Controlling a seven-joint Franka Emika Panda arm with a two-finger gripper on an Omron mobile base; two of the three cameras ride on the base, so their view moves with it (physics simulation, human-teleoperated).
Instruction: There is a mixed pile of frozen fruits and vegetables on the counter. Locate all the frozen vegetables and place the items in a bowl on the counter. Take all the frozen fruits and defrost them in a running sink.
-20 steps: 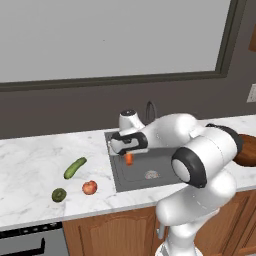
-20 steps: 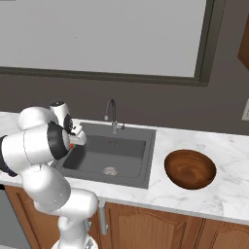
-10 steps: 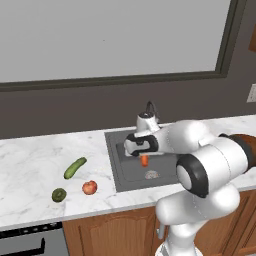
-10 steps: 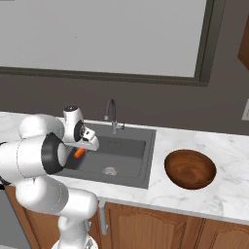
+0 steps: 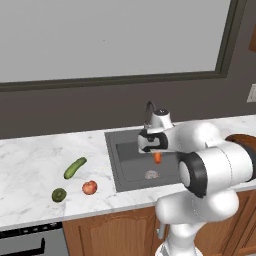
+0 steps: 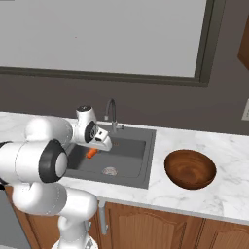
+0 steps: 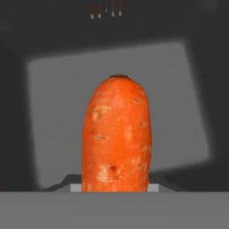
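**Gripper carrying the carrot across the sink**

Gripper (image 5: 157,152) is clamped tight on the carrot (image 5: 158,158), and I've got it hanging in the air above the sink (image 5: 131,161), orange tip pointing down toward the basin. From the hand camera the carrot (image 7: 117,134) stands straight up along the fingers with the dark grey floor of the sink behind it, so the grasp looks square and firm to me.

From the right side I see the same thing: carrot (image 6: 91,153) tucked under the hand, over the left half of the basin, with the faucet (image 6: 112,113) just behind it. The bowl (image 6: 190,168) sits on the counter (image 6: 233,189) past the right edge of the sink, well apart from where I'm holding now.

Back on the left stretch of marble, the cucumber (image 5: 75,167), the apple (image 5: 89,187) and the dark green round fruit (image 5: 59,195) are lying loose, near one another.

My read: this is the vegetable leg, first item, mid-carry. The carrot belongs in the bowl, not in the sink, so the grip must hold over the basin. Next I need to swing right, clear the sink rim, get above the bowl's centre, lower, then let go. Cucumber follows; both fruits wait for the sink.
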